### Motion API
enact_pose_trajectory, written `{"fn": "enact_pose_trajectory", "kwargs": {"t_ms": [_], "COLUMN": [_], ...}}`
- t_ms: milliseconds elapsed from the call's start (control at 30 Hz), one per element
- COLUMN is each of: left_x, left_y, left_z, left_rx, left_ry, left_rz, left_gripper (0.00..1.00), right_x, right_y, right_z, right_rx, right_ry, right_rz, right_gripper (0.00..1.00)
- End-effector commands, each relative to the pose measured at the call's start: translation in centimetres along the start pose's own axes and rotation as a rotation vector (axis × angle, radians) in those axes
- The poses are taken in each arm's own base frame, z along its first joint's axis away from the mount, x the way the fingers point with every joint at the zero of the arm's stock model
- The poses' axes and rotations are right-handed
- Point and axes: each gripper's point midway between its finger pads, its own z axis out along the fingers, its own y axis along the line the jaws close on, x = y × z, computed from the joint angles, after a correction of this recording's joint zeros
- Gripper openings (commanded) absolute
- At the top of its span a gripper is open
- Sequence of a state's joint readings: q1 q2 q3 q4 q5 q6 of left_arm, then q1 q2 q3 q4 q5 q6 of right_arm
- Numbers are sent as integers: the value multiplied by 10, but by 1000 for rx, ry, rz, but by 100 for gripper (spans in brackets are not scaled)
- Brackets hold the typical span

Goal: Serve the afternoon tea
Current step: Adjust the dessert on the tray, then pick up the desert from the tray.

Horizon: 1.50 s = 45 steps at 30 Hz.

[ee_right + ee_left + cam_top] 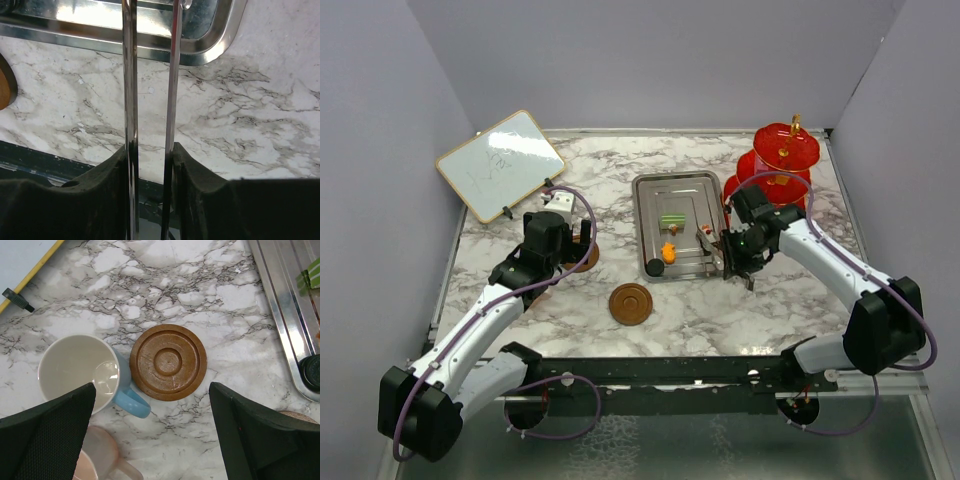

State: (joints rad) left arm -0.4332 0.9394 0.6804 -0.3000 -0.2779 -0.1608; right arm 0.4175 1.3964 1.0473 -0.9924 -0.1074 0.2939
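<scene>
My left gripper is open, hovering over a round brown saucer, the blue cup and the pink cup, which stand close together on the marble. My right gripper is shut on steel tongs, whose two blades stand slightly apart and point at the steel tray's corner. In the top view the tongs reach over the tray, which holds a green cake piece, a yellow-orange one and a black one. The red tiered stand rises behind the right arm.
A second brown saucer lies on the marble in front of the tray. The wood-framed whiteboard leans at the back left. Purple walls close in both sides, and the black arm rail runs along the near table edge.
</scene>
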Motion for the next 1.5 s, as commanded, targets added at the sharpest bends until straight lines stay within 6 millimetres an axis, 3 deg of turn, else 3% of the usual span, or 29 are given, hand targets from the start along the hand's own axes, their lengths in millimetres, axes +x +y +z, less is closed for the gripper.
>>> {"fn": "enact_pose_trajectory", "kwargs": {"t_ms": [0, 300, 667, 1067, 1300, 1467], "left_x": [-11, -11, -11, -10, -9, -9], "left_y": [-1, -1, -2, -2, -2, -2], "left_z": [-1, -1, -1, 0, 0, 1], "left_rx": [12, 11, 13, 12, 12, 11], "left_ry": [-31, -32, -32, -25, -22, -23], "left_rz": [-3, -2, -3, 1, 1, 1], "left_gripper": [99, 99, 99, 99, 99, 99], "right_x": [-18, -25, -19, -32, -27, -29], "right_y": [8, 8, 3, -1, -1, 1], "right_z": [-5, -9, -11, -11, -11, -27], "right_rx": [-26, -22, 5, 40, 37, 40], "right_ry": [-37, -50, -10, -6, 16, -28], "right_rz": [-9, -20, -39, -74, -67, -41], "right_gripper": [36, 39, 41, 41, 31, 21]}}
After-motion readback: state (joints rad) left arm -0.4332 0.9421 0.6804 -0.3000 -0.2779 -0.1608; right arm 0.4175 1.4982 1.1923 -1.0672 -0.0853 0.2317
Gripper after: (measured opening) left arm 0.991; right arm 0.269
